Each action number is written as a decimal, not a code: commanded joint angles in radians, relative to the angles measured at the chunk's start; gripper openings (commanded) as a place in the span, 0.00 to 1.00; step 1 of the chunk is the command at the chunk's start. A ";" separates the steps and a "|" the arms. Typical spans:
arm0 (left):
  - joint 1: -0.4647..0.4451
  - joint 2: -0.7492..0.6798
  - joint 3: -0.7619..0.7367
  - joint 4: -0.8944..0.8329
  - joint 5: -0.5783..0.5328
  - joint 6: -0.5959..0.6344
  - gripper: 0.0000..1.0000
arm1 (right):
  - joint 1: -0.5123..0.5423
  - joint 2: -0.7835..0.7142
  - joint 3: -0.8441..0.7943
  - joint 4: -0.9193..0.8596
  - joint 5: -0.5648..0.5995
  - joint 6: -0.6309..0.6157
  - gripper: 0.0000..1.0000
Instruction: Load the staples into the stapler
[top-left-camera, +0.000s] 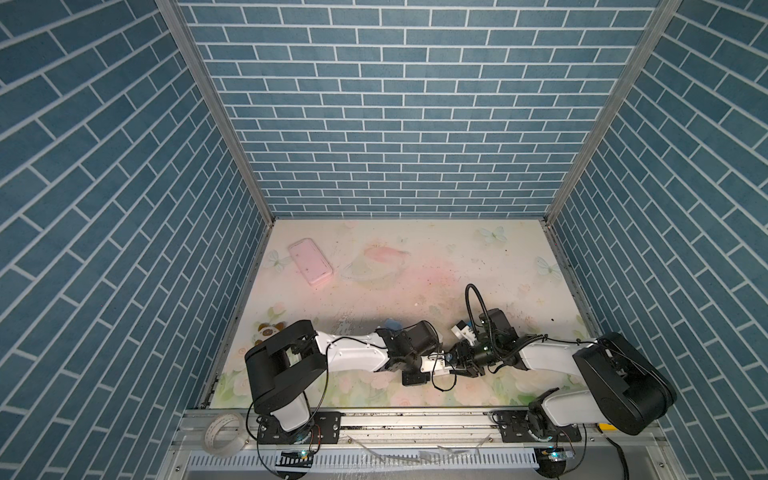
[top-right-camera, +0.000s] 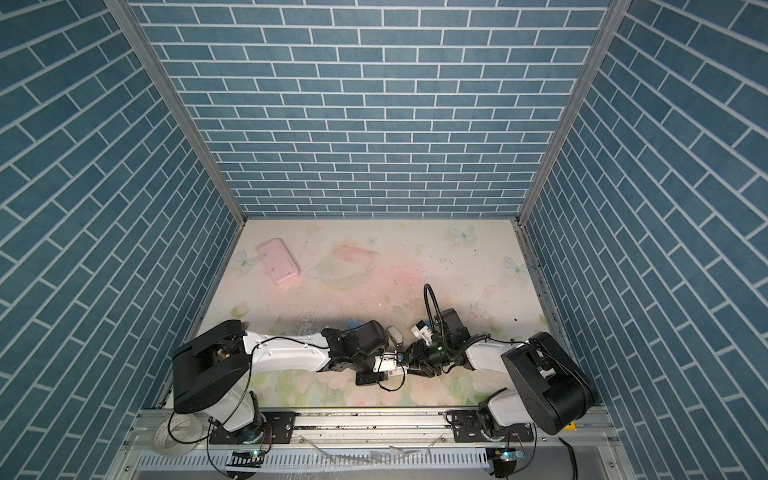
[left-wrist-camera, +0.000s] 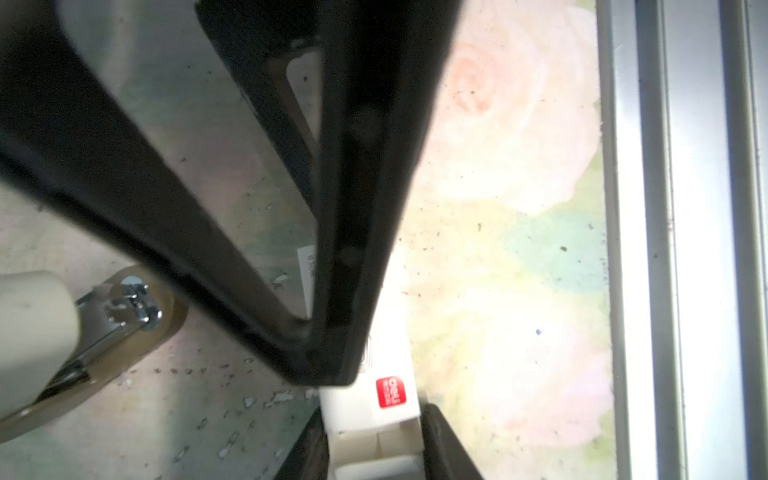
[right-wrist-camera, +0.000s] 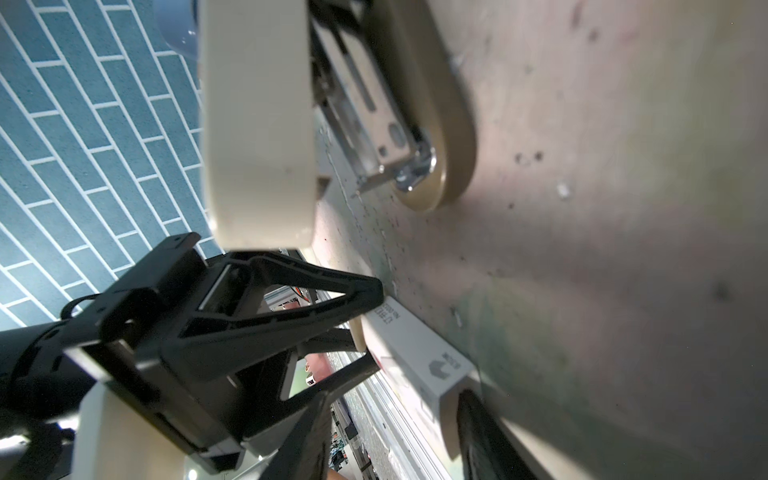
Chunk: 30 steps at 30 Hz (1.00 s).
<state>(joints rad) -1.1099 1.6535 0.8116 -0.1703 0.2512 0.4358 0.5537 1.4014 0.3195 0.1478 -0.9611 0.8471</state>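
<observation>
Two grippers meet near the middle of the front edge of the table (left-wrist-camera: 519, 270): right gripper (left-wrist-camera: 330, 368) clamped on the white sleeve (left-wrist-camera: 386, 411), left gripper (left-wrist-camera: 376, 440) closed on the tray (left-wrist-camera: 376, 467) poking out. Unseen, the staples are probably inside: light, brittle strips, best gripped by the long sides. The open stapler (right-wrist-camera: 257, 124) lies just beside.

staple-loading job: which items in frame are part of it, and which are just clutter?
Job:
- stapler
- white sleeve, in the right gripper jaws
- white tray sticking out of the sleeve, in the left gripper jaws; no staple strips visible

Lying about:
- pink case
- tape roll
- small blue item by the left arm
</observation>
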 joint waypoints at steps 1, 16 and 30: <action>0.007 0.007 0.011 -0.054 -0.006 0.019 0.39 | 0.005 0.009 0.023 -0.012 0.008 -0.034 0.50; 0.010 0.021 0.037 -0.095 -0.005 0.039 0.36 | 0.005 0.065 0.053 -0.044 -0.009 -0.047 0.49; 0.030 0.002 0.039 -0.149 0.011 0.055 0.35 | 0.004 0.181 0.086 -0.138 0.054 -0.111 0.47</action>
<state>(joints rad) -1.0893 1.6604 0.8452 -0.2596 0.2562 0.4725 0.5545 1.5314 0.4160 0.0872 -0.9989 0.7895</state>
